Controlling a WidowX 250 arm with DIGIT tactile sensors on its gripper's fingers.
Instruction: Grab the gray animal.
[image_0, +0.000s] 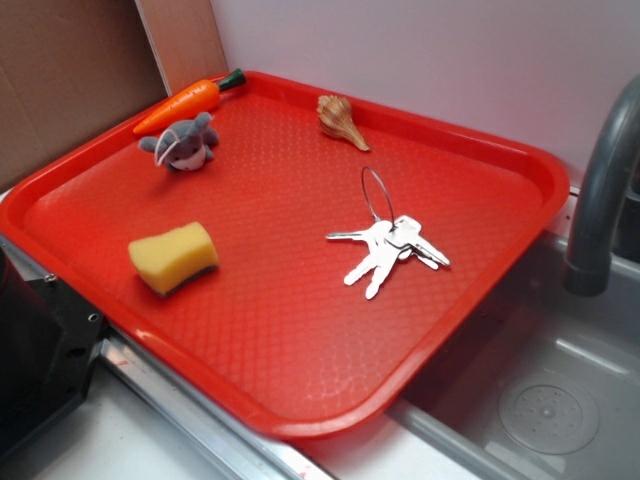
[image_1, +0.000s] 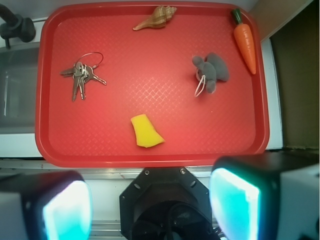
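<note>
a red tray (image_0: 300, 330) is carrying the gray animal (image_0: 184, 144), a carrot (image_0: 185, 100), sponge (image_0: 173, 257), keys (image_0: 388, 247) and shell (image_0: 340, 119).

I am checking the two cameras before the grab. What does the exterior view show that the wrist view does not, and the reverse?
Only the exterior view shows the round sink drain and the sponge's dark underside. Only the wrist view shows the gripper, its fingers apart. Both show the red tray, gray animal, toy carrot, seashell, keys, yellow sponge and faucet.
</note>
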